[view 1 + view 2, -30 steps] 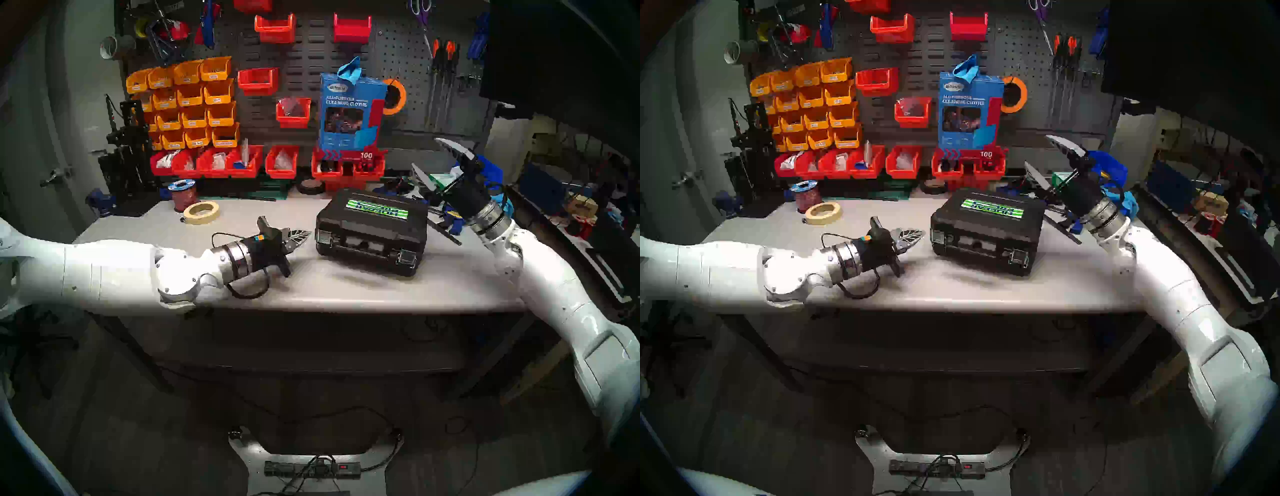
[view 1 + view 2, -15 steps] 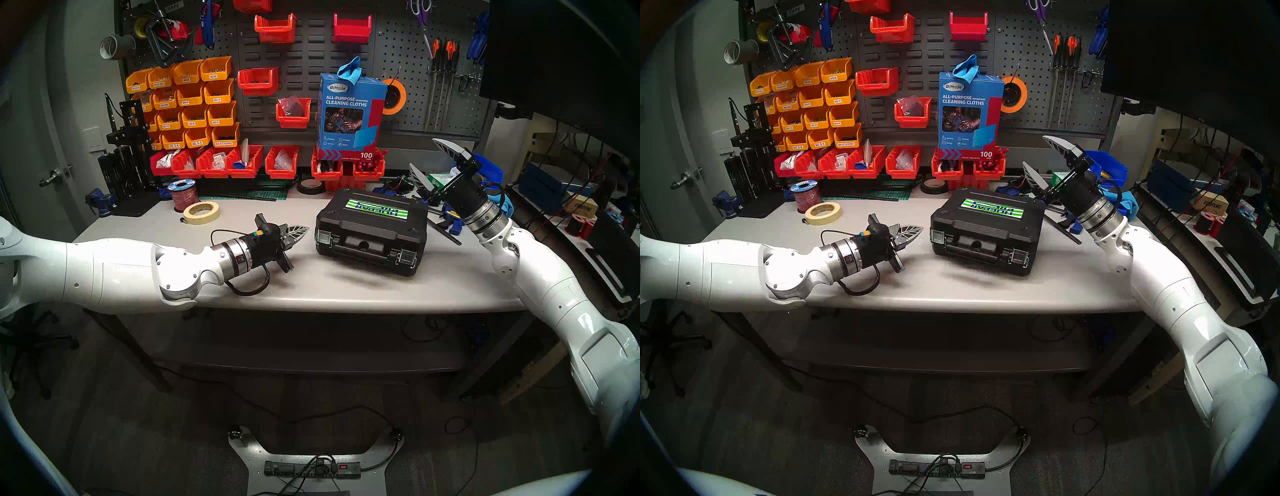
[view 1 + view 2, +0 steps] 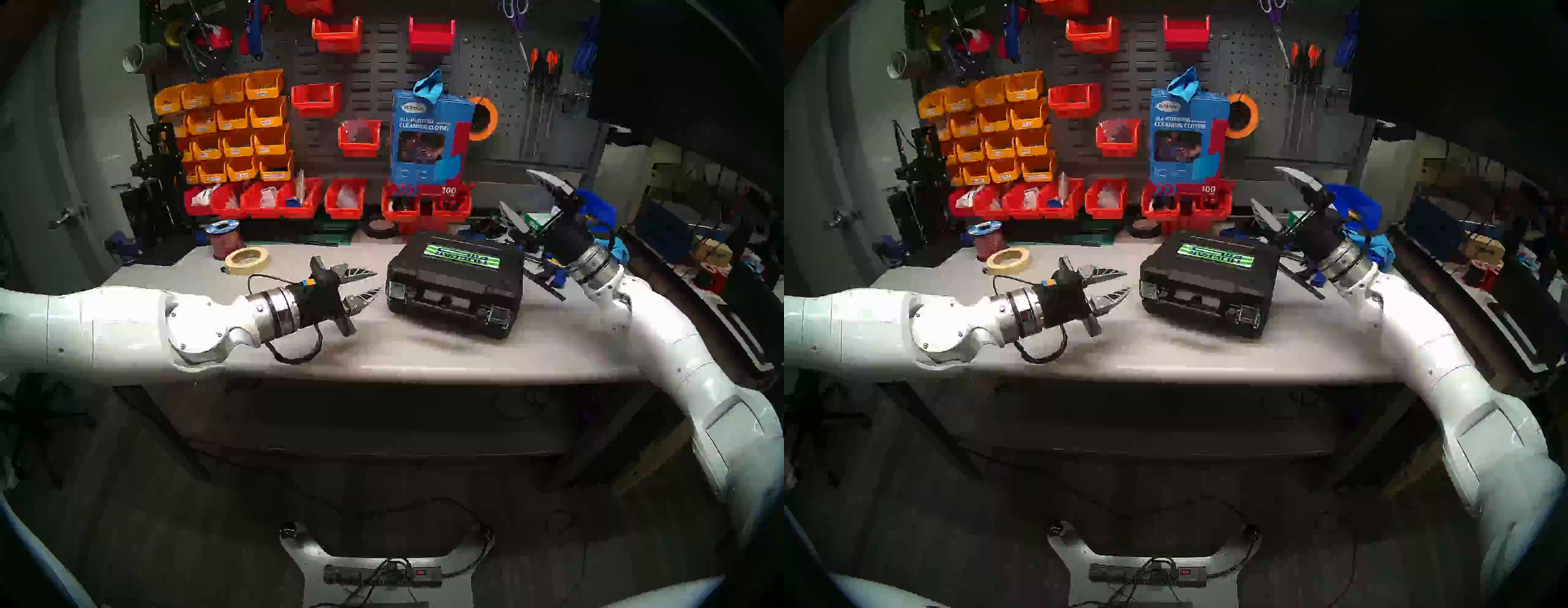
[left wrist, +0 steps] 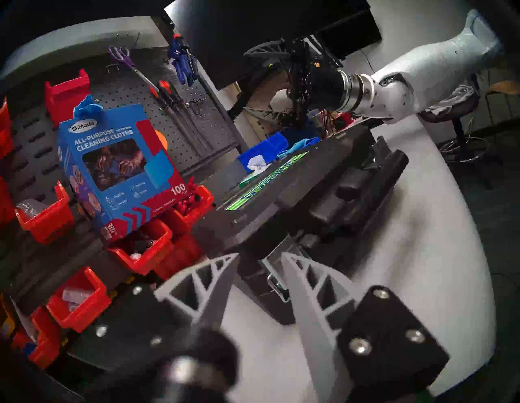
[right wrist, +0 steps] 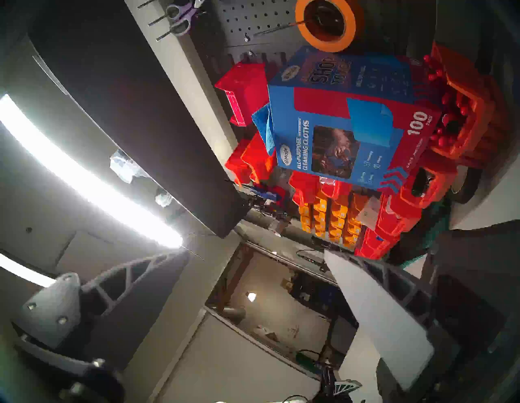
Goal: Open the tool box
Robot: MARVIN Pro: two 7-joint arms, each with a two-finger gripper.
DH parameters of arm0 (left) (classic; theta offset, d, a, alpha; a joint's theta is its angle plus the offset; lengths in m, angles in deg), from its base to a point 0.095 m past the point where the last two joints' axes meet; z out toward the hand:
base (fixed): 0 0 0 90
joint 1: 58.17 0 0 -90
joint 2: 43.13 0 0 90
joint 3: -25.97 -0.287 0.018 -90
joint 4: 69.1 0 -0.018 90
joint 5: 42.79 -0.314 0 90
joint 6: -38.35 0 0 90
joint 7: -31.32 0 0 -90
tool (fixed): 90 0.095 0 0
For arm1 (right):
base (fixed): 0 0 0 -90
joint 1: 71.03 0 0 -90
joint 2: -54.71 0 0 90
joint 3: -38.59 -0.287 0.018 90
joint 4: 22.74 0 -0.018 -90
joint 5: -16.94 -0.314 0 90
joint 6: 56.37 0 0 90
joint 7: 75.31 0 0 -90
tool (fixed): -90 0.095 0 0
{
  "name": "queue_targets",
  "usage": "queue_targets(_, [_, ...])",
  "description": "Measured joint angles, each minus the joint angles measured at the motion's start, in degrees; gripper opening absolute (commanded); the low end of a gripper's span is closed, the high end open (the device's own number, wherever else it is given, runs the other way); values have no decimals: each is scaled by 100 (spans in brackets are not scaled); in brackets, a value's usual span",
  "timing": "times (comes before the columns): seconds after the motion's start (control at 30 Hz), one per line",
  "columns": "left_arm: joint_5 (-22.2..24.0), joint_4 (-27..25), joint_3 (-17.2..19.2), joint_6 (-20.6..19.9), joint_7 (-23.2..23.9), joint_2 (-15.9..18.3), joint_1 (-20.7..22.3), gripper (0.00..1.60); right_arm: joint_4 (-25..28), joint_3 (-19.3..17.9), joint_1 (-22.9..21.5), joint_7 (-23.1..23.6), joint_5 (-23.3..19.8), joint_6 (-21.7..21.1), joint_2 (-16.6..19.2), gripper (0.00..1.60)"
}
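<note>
The black tool box (image 3: 454,282) lies flat on the grey bench, lid down, green-and-white sticker on top, handle and two silver latches (image 3: 499,316) facing me. My left gripper (image 3: 376,282) hovers just left of the box's left end, open, with a modest gap and nothing between its fingers. In the left wrist view the left gripper (image 4: 260,256) frames the left latch (image 4: 277,271) of the tool box (image 4: 315,180) a short way ahead. My right gripper (image 3: 516,188) is raised behind the box's right rear corner, wide open and empty, pointing at the pegboard in the right gripper (image 5: 253,253) view.
A tall blue cleaning-cloths box (image 3: 430,136) stands on red bins (image 3: 424,206) behind the tool box. A masking tape roll (image 3: 247,259) and a red wire spool (image 3: 224,238) sit at the back left. Blue clamps (image 3: 551,271) and a blue bin (image 3: 599,209) crowd the right.
My left gripper has opened from shut and its wrist has drawn back slightly to the left. The right gripper has drifted a little left. The tool box has not moved.
</note>
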Motion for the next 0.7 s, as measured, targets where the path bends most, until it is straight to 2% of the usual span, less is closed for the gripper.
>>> queue_targets(0.07, [-137, 0, 5, -62, 47, 24, 51, 92, -19, -1, -10, 21, 26, -16, -16, 160])
queue_targets(0.1, [-176, 2, 7, -76, 63, 28, 65, 90, -21, -2, -11, 27, 32, -19, -19, 160])
queue_targets(0.17, [-330, 33, 18, -119, 134, 29, 119, 90, -20, -8, -12, 51, 53, -28, -27, 160])
queue_targets(0.23, [-472, 82, 33, -153, 202, 16, 165, 107, -13, -15, -11, 71, 68, -33, -27, 160])
queue_targets(0.3, [-587, 127, 53, -181, 257, -11, 204, 93, -2, -22, -9, 88, 76, -33, -25, 160])
queue_targets(0.5, [-862, 261, 161, -221, 478, -159, 335, 102, 30, -58, 23, 128, 71, -23, 12, 160])
queue_targets(0.53, [-929, 298, 186, -221, 553, -205, 371, 97, 40, -71, 38, 136, 56, -9, 25, 160])
queue_targets(0.67, [-1028, 366, 227, -221, 678, -290, 426, 91, 54, -90, 67, 147, 26, 38, 48, 160])
queue_targets(0.7, [-1072, 408, 247, -222, 763, -342, 456, 82, 65, -101, 87, 151, 8, 70, 60, 160])
